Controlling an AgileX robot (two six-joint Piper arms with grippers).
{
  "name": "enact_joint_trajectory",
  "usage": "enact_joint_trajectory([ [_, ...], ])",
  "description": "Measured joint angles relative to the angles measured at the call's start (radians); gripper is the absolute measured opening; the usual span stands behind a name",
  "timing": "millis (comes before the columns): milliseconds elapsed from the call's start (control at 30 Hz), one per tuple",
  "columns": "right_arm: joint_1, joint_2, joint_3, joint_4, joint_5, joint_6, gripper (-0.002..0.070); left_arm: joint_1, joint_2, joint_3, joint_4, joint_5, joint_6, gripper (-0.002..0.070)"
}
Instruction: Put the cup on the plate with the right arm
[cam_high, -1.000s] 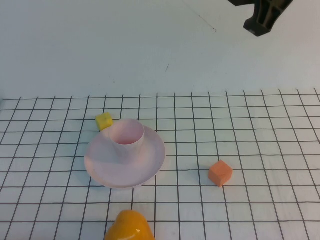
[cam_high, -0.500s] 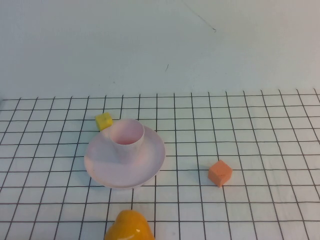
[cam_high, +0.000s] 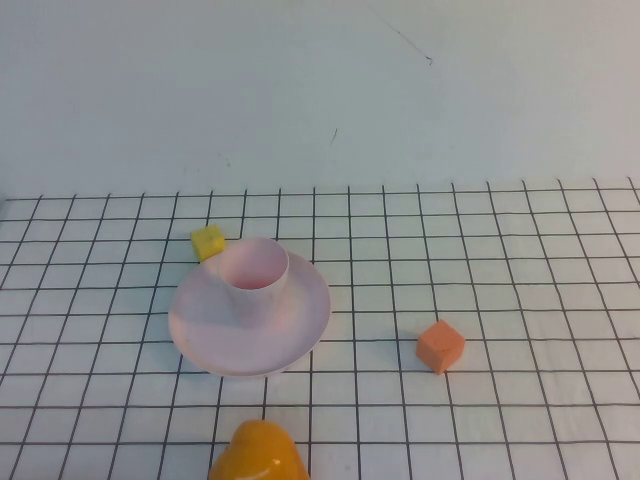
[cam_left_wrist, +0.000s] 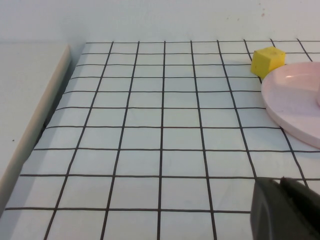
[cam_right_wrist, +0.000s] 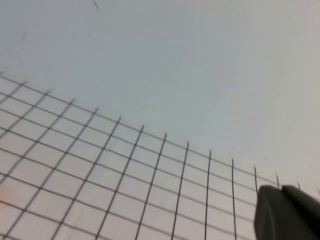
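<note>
The pale pink round cup stands upright on the pale pink shallow plate, toward its far side, and looks empty inside. A small yellow cube sits just beside the plate's far-left rim; a small orange cube lies well apart to the right on the white gridded table. A rounded orange object shows at the near edge. The left gripper is held back from the plate, the right gripper hovers over bare grid; I cannot tell how either stands.
</note>
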Motion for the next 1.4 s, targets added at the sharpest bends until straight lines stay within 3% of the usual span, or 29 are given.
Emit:
enact_joint_trajectory([
  [333,-0.198,-0.404,0.452,0.021,-0.146,0.002,-0.0001,0.000,0.000,0.000,0.000,0.000,0.000,-0.0003],
  [700,-0.293,-0.535,0.464,0.019,0.163,0.016,-0.0002,0.000,0.000,0.000,0.000,0.000,0.000,-0.0003],
  [1400,-0.296,-0.548,0.464,0.019,0.168,0.104,-0.0002,0.000,0.000,0.000,0.000,0.000,0.000,-0.0003],
])
